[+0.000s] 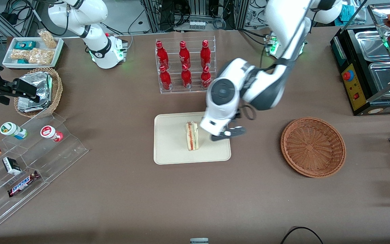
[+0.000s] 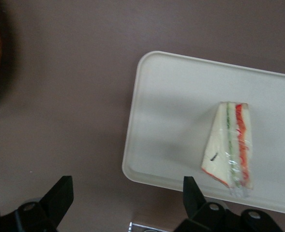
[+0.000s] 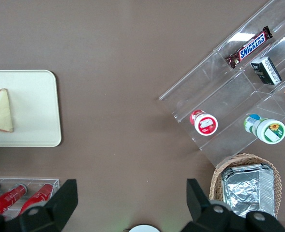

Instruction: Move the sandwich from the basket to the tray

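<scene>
The sandwich (image 1: 192, 136) lies on the tray (image 1: 169, 149). The pincer (image 1: 227, 134) hangs above the tray's edge nearest the basket (image 1: 312, 146), fingers (image 2: 60, 195) spread, holding nothing.

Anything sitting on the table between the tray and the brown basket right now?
Only the tool, open above the tray's edge. From there to the basket the front view shows bare tablecloth. The sandwich lies on the tray.

Sandwich (image 1: 192, 136) lies on tray (image 1: 171, 149); hand (image 1: 227, 133) open beside it.
</scene>
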{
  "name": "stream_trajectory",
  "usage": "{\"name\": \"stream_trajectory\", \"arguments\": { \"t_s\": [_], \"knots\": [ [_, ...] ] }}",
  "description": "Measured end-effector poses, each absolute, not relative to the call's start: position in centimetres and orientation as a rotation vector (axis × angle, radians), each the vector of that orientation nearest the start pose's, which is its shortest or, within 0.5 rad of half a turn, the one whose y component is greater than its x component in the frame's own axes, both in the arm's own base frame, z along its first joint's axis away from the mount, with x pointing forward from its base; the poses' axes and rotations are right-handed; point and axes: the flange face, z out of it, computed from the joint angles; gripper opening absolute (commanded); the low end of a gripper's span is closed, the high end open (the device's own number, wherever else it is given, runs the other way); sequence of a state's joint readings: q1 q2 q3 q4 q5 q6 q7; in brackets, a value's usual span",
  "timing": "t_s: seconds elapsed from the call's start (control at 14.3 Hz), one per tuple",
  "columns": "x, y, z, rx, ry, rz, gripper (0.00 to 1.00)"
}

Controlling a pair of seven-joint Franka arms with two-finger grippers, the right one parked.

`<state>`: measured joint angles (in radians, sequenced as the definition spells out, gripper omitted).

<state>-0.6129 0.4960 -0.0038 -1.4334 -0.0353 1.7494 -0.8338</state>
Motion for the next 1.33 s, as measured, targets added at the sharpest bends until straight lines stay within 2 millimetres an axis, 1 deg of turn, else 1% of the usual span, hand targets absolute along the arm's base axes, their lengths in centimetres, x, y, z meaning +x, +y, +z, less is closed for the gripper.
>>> {"name": "stream_trajectory", "arguments": {
  "t_s": [0.14,0.28,0.35,0.42,0.56,0.7,0.77,0.91,1.12,1.26,1.33],
  "knots": [
    [56.3,-33.7,40.5,-3.023,-0.274,0.278,1.00],
    [56.6,-27.5,42.0,-3.041,-0.178,0.305,1.00],
    [56.6,-24.4,43.1,-3.038,-0.128,0.317,1.00],
    [56.3,-21.3,44.5,-3.017,-0.082,0.338,1.00],
    [55.9,-15.2,48.3,-3.008,0.005,0.351,1.00],
    [55.3,-9.9,52.0,-3.038,0.060,0.323,1.00],
    [55.0,-7.7,53.7,-3.052,0.058,0.295,1.00],
    [54.3,-4.4,56.4,-3.071,0.027,0.233,1.00],
    [53.3,-0.8,59.6,-3.109,-0.080,0.144,1.00],
    [53.1,1.3,60.9,-3.154,-0.155,0.106,1.00],
    [53.1,1.9,61.0,-3.163,-0.174,0.101,1.00]
  ]
}}
